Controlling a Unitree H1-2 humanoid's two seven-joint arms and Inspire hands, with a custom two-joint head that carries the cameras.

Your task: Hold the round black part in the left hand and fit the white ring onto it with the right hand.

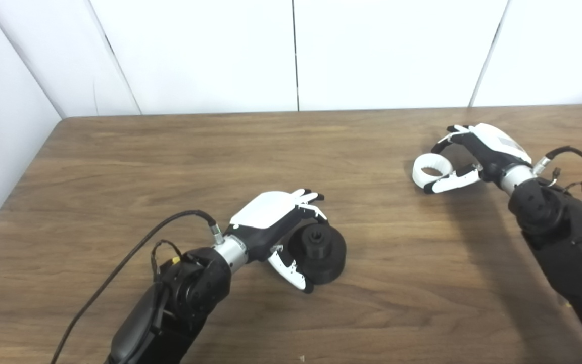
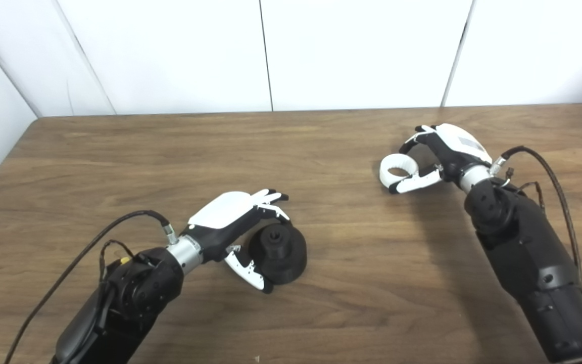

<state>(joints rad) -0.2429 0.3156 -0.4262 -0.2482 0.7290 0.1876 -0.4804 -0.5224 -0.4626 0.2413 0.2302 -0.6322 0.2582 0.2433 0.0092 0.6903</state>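
Left hand (image 1: 271, 222) fingers cupped around the round black part (image 1: 321, 253) on the counter (image 1: 170, 151), right hand (image 1: 483, 151) fingers pinching the white ring (image 1: 430, 169) at 2 o'clock; lift and fitting left.

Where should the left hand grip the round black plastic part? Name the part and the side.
Grip the round black plastic part by its curved outer rim, coming from its left, where the left hand already cups it, fingers above and thumb below. Its raised hub faces up, so a rim hold leaves that face free for the white plastic ring at the right hand.
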